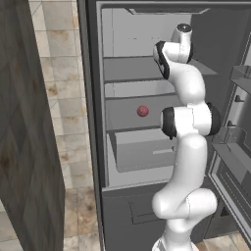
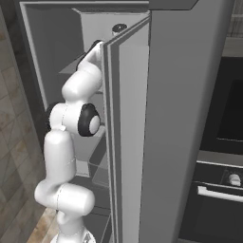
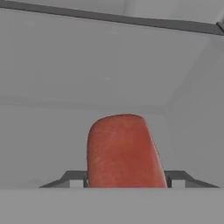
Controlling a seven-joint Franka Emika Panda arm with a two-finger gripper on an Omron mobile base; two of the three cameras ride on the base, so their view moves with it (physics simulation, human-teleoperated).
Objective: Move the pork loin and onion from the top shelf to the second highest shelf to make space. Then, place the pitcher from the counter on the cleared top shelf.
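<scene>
jaws: closed partway on the loin [image 3: 123,151], we judge | loin: top shelf [image 1: 132,68] | onion [image 1: 142,111]: lower shelf | risk: we lose the loin if the grip is shallow when lifting

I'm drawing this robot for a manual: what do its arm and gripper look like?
The arm is glossy white, built of rounded, bulbous segments, with dark grey-black rings at the joints and a round grey cap on its topmost joint. No cables or markings show. In the hand view the gripper shows as two small dark grey fingertips with lighter square pads.
</scene>
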